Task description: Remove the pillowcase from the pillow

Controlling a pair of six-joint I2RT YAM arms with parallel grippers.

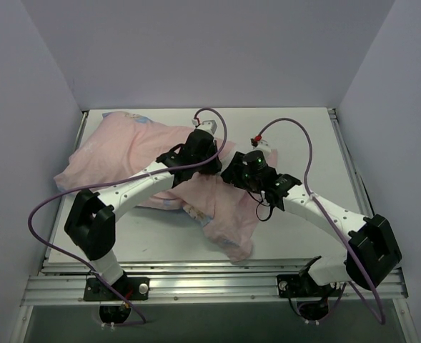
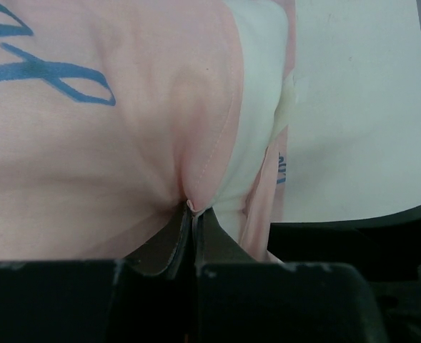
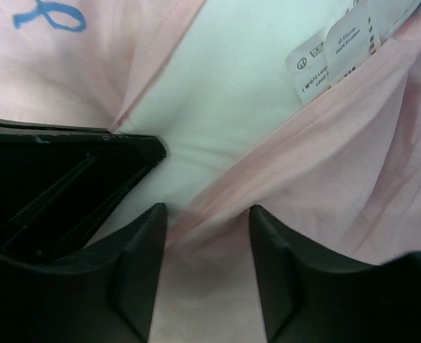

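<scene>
The pillowcase (image 1: 124,153), pale pink side up, lies bunched across the left and middle of the table, with a flap (image 1: 231,221) hanging toward the front. The white pillow (image 2: 256,121) shows only at the case's open end. My left gripper (image 1: 211,161) is shut on the pink hem (image 2: 193,204) at that opening. My right gripper (image 1: 233,174) is right beside it, open, its fingers (image 3: 142,243) straddling a pink fold of the pillowcase (image 3: 353,164). The pillow (image 3: 239,78) and its white tags (image 3: 332,50) lie just beyond the fingers.
Bare white table (image 1: 296,136) lies to the right of the fabric, bounded by a metal rail (image 1: 347,161). Grey walls close in the left, back and right. The left gripper's black body (image 3: 53,186) sits close to my right fingers.
</scene>
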